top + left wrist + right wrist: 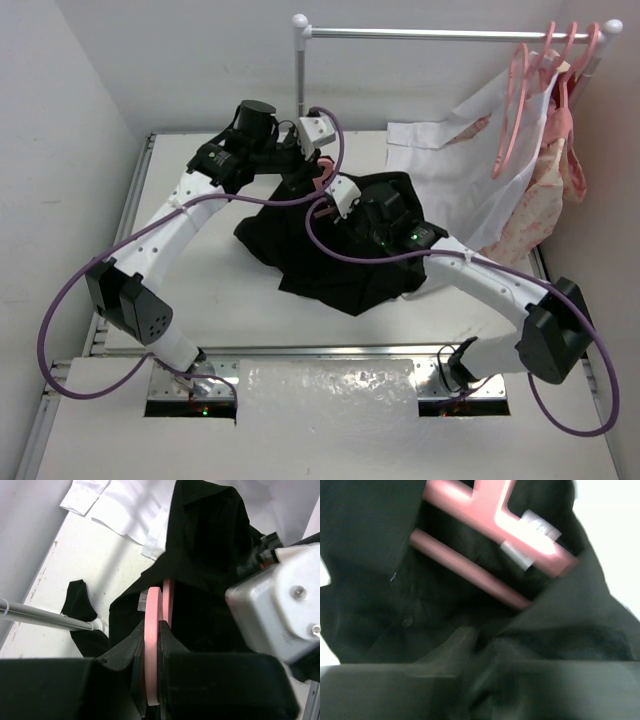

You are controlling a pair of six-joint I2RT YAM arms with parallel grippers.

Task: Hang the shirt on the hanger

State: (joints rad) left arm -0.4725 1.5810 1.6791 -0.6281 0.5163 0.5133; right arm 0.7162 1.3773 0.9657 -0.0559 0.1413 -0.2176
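Threading step: my left gripper (151, 680) clamps the hanger (152, 615) at the neck of the shirt (210, 540), right gripper (477, 639) jaws beside the hanger unreadable; next I need fabric drawn over its shoulder.

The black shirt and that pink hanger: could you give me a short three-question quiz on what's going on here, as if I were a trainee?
1. True or false: the left gripper is shut on the pink hanger.
2. Where does the black shirt lie? A: on the table. B: hanging up. C: in a basket.
3. Fill in: the other shirt beside it is ____ in colour.
Key: 1 true; 2 A; 3 white.
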